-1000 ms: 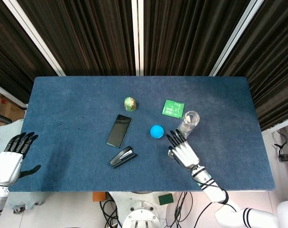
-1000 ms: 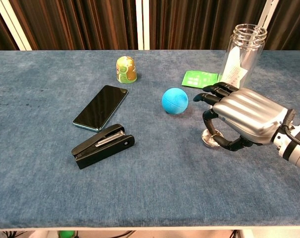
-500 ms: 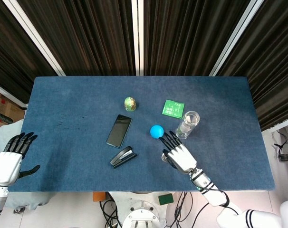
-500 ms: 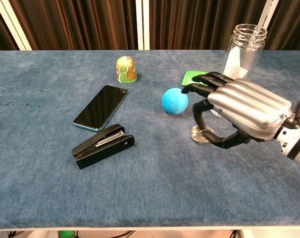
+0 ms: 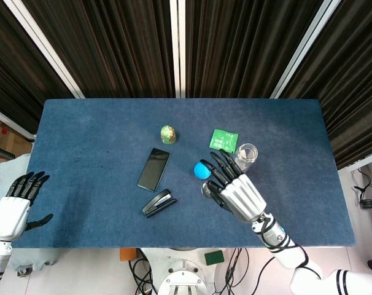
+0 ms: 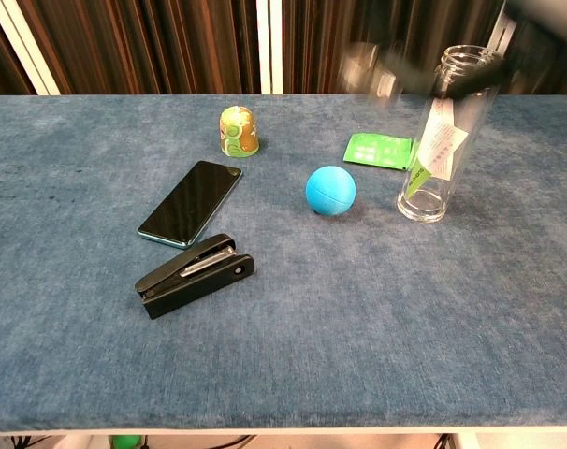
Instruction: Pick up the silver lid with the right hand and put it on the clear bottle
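Note:
The clear bottle (image 6: 440, 140) stands upright and uncapped on the blue table, right of centre, with a paper label inside; in the head view the clear bottle (image 5: 247, 153) is partly covered by fingers. My right hand (image 5: 238, 190) is raised well above the table, just in front-left of the bottle. It pinches the small silver lid (image 6: 363, 67) between thumb and a finger. In the chest view the lid and fingers are a motion blur at about the height of the bottle's mouth, to its left. My left hand (image 5: 14, 206) hangs open off the table's left edge.
A blue ball (image 6: 330, 190) lies left of the bottle and a green card (image 6: 377, 150) behind it. A black phone (image 6: 191, 214), a black stapler (image 6: 196, 275) and a small green-yellow egg-shaped thing (image 6: 238, 130) sit further left. Dark curtains hang behind the table.
My right hand has lifted the silver lid off the table, from just in front of the bottle up to about mouth height. The left hand has stayed put.

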`<control>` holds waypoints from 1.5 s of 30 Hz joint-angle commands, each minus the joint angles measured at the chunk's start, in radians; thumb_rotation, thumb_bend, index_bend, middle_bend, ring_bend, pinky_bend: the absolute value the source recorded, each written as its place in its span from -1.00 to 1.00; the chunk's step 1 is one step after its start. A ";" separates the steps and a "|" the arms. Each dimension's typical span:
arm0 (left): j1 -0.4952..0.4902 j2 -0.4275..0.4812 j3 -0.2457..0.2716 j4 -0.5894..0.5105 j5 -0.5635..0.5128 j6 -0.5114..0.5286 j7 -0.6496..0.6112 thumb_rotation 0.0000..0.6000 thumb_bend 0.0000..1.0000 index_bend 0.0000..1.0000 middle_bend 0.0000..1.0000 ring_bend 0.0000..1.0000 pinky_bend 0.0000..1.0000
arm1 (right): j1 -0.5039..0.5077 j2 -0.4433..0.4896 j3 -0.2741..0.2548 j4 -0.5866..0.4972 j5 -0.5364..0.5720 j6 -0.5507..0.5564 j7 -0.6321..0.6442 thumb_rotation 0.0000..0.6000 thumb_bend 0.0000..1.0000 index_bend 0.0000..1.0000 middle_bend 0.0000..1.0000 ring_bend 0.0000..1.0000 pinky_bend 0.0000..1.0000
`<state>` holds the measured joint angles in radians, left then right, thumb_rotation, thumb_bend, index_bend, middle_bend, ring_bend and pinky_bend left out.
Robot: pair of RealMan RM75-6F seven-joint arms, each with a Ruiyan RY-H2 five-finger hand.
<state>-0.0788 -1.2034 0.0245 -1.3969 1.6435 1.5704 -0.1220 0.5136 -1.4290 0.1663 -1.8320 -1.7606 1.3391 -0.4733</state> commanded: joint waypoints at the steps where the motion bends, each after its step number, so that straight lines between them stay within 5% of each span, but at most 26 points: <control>1: -0.002 -0.002 0.000 0.003 -0.001 -0.005 -0.001 1.00 -0.91 -0.76 -0.80 -0.88 -0.76 | 0.005 0.064 0.083 -0.055 0.101 0.001 -0.057 1.00 -0.12 0.36 -0.75 -1.00 -1.00; 11: -0.007 -0.002 0.001 -0.004 -0.002 -0.015 0.009 1.00 -0.91 -0.76 -0.80 -0.88 -0.76 | 0.059 0.195 0.223 -0.107 0.398 -0.109 -0.162 1.00 -0.12 0.38 -0.74 -1.00 -1.00; 23: -0.017 0.003 0.001 -0.020 0.001 -0.027 0.026 1.00 -0.91 -0.76 -0.80 -0.88 -0.76 | 0.113 0.288 0.222 -0.120 0.684 -0.233 -0.189 1.00 -0.12 0.39 -0.75 -1.00 -1.00; 45: -0.015 -0.004 0.004 -0.004 -0.007 -0.031 0.013 1.00 -0.91 -0.76 -0.80 -0.88 -0.76 | 0.159 0.244 0.109 -0.020 0.642 -0.198 -0.163 1.00 -0.12 0.39 -0.74 -1.00 -1.00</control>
<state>-0.0942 -1.2074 0.0280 -1.4011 1.6370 1.5399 -0.1088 0.6707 -1.1793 0.2817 -1.8592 -1.1108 1.1359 -0.6408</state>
